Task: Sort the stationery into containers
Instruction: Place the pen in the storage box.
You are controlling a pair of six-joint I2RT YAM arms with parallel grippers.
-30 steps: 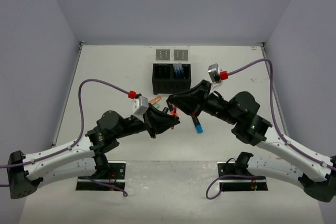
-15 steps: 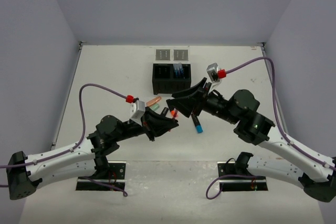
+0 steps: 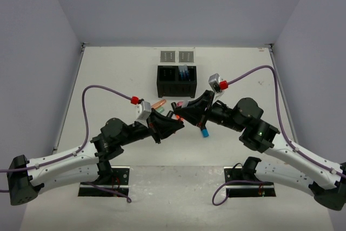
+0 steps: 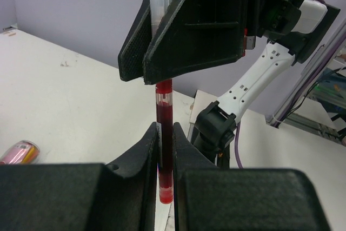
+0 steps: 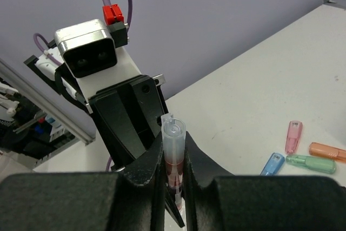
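A thin red pen (image 4: 164, 133) stands upright between both grippers above the table's middle. My left gripper (image 4: 165, 140) is shut on its dark red barrel, with the red tip poking out below the fingers. My right gripper (image 5: 174, 152) is shut on the pen's clear cap (image 5: 173, 136) at the other end. In the top view the left gripper (image 3: 172, 123) and the right gripper (image 3: 184, 113) meet nose to nose. The black two-compartment box (image 3: 177, 86) stands behind them, with blue items (image 3: 185, 72) in its right compartment. Two small grey trays (image 3: 169, 56) lie further back.
Loose stationery lies under and around the grippers: a pink highlighter (image 5: 293, 135), an orange one (image 5: 327, 151), a green one (image 5: 311, 163) and a blue one (image 5: 272, 164). A pink-gold tube (image 3: 158, 103) lies under the right gripper and a blue-capped marker (image 3: 204, 131) near the right arm.
The right gripper opened, came down onto the pen held by the left gripper, and closed on its clear cap. The left gripper kept its hold.
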